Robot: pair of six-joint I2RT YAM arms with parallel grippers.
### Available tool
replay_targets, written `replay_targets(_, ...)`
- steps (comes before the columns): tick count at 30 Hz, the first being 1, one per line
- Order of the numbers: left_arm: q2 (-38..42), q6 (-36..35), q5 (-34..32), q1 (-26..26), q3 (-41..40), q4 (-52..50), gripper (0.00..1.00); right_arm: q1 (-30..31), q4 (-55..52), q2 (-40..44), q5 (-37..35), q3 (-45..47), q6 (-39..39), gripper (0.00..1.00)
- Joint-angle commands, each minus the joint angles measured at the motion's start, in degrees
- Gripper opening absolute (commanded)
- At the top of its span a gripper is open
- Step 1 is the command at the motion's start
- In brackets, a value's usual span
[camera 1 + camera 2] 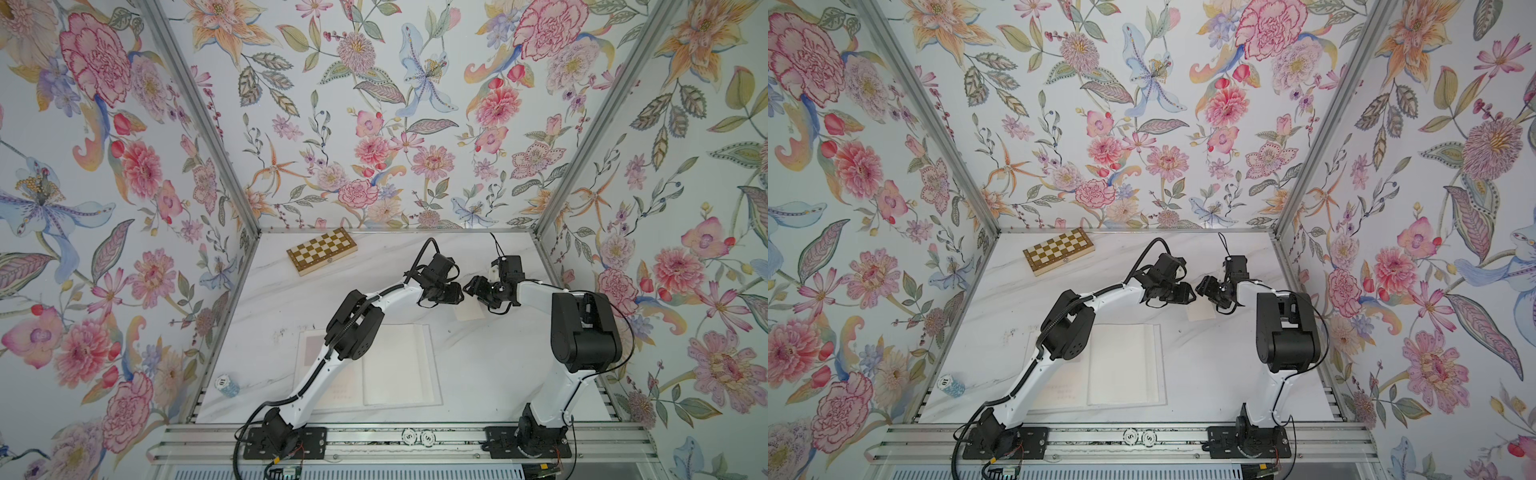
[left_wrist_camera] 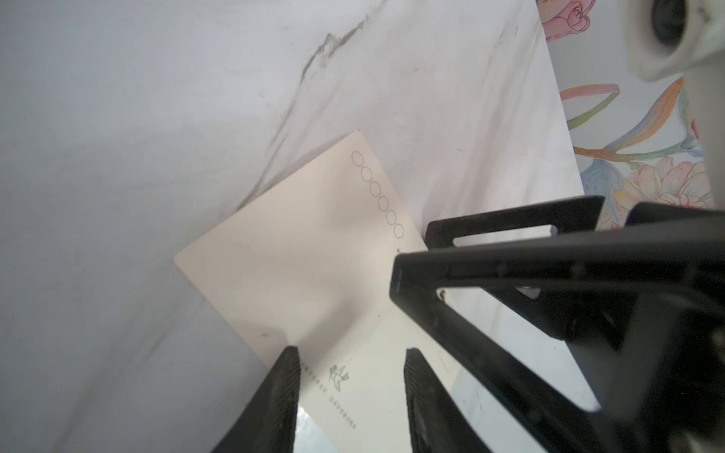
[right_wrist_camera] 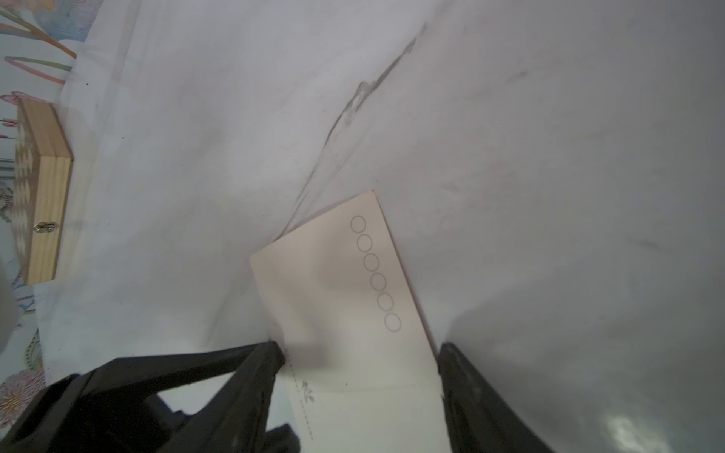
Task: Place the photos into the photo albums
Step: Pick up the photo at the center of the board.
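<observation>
Right claw (image 3: 359, 348) wide open astride cream photo (image 3: 345, 294)

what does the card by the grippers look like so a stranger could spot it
On the white marble table, look just past the open album, where the left gripper and right gripper meet. The card sits there: pale cream, with a row of six small circles along one edge.

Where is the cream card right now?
The cream card lies on the table, right of centre in both top views, below the left hand and right hand, past the album's far right corner.
</observation>
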State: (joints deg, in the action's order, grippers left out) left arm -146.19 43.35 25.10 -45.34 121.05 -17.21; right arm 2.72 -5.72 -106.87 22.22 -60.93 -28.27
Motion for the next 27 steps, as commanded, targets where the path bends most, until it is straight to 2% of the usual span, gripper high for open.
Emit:
replay_targets(1,-0.5,0.6,-0.8,0.9,-2.2,-1.7,0.43,0.3,-0.8,0.2,6.6,2.9,-3.5,0.68)
replay_targets(12,0.3,0.3,-0.5,1.5,-4.8,-0.8,0.4,-1.3,5.9,4.9,13.2,7.3,-8.9,0.67)
replay_targets(19,1.3,0.9,0.2,1.9,-7.2,0.9,0.38,-2.8,17.9,6.3,18.1,12.1,-16.7,0.66)
replay_targets(27,2.3,1.8,1.5,2.6,-10.0,3.1,0.38,-3.4,30.5,7.1,20.4,16.3,-24.5,0.63)
